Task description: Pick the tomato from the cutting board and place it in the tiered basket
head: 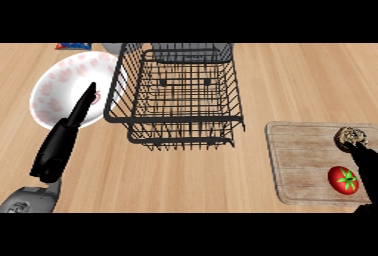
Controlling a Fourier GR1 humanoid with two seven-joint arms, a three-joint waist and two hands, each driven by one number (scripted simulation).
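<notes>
On the cutting board [310, 150], the right robot hand [365, 160], fingers hard to read, should curl squarely around the tomato [343, 180] before lifting toward the tiered basket [177, 95].

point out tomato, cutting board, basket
tomato [343, 179], head view, red skin beside the stem
cutting board [303, 155], head view, bare wood at centre
basket [177, 119], head view, upper tier's front rim

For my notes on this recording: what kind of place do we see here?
Probably a kitchen counter: a wooden top carries a cutting board with a tomato, a black wire tiered basket and a patterned plate.
</notes>
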